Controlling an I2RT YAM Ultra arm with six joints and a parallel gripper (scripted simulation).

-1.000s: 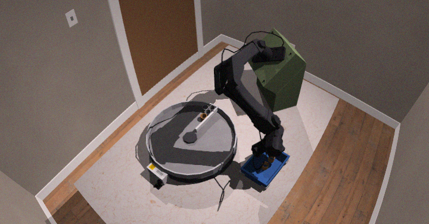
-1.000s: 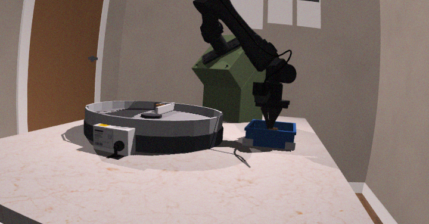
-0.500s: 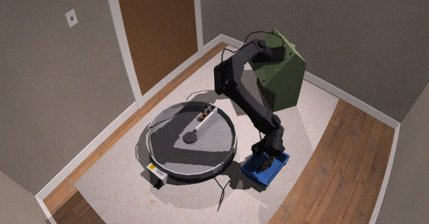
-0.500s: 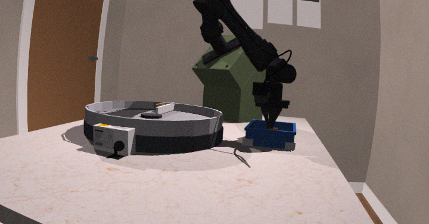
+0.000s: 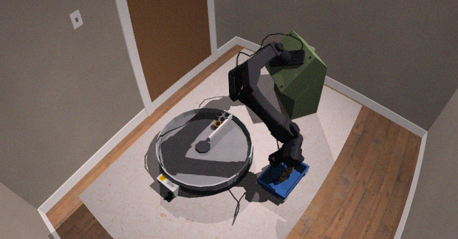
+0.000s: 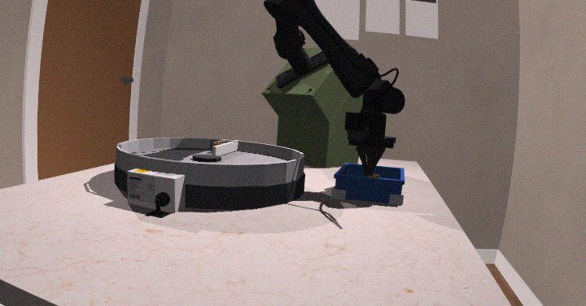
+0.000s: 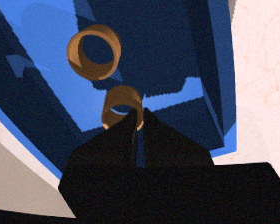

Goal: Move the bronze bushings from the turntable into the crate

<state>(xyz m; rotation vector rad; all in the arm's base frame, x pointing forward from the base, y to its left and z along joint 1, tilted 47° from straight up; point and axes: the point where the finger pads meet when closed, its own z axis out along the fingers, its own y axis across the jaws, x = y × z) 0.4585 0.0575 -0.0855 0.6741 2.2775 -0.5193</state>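
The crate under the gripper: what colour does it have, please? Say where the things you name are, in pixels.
The crate (image 5: pixel 279 191) (image 6: pixel 365 190) (image 7: pixel 231 100) is blue, best seen in the top view.
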